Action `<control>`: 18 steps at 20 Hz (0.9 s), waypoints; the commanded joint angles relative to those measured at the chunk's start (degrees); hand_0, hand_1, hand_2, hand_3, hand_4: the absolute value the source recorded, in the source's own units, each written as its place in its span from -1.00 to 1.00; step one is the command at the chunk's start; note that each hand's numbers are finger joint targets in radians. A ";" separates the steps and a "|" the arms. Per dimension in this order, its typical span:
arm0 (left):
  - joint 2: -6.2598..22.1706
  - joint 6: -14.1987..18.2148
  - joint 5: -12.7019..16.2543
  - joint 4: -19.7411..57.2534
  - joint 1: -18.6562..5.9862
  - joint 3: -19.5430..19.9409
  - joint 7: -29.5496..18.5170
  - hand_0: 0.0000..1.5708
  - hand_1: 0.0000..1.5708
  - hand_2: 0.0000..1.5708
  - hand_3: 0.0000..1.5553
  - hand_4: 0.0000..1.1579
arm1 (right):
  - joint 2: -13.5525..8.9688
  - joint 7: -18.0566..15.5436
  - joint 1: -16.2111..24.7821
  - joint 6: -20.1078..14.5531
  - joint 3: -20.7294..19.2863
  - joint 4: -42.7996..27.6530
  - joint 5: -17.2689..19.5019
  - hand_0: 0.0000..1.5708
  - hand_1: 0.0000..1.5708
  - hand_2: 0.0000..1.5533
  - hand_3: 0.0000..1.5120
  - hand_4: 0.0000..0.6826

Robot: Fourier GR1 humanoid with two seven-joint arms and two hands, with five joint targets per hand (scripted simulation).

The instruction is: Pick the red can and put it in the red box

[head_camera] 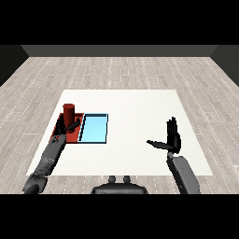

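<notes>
At the far left, the left forearm reaches forward over the white desk (135, 107) to the red tray (59, 125). The left hand (69, 126) sits over that tray with its fingers curled round the lower part of the red can (69, 111), which stands upright within the tray's outline. Whether the can's base already rests on the tray floor or hangs just above it cannot be told, since the hand covers that part. The can being upright and inside the rim suggests the placing step is nearly done; what seems left is to set it down, if it is not down already, and uncurl the fingers.

Just right of the red tray, touching it side by side, lies the light blue tray (94, 129), holding nothing.

Well apart on the right, the right hand (172, 138) hovers above the desk with its fingers straight and pointing up, thumb stuck out sideways, holding nothing. It appears parked out of the way.
</notes>
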 commanded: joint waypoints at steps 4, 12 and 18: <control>-1.08 -0.69 -2.64 24.27 -12.92 3.17 -0.96 1.00 1.00 0.98 0.93 0.81 | 2.66 0.04 -5.69 0.03 -0.13 7.94 1.25 -1.00 -1.00 -1.00 -1.00 -1.00; -2.23 1.78 -5.61 36.79 -11.82 1.87 4.34 -0.25 -0.25 -0.20 -0.48 0.35 | 3.41 -4.49 -6.24 3.08 -2.69 14.47 -0.29 -1.00 -1.00 -1.00 -1.00 -1.00; -1.48 1.55 -0.93 39.40 -11.33 7.18 6.53 0.64 0.64 0.49 -1.00 0.21 | 3.87 -3.98 -7.29 2.81 -2.74 14.03 0.08 -1.00 -1.00 -1.00 -1.00 -1.00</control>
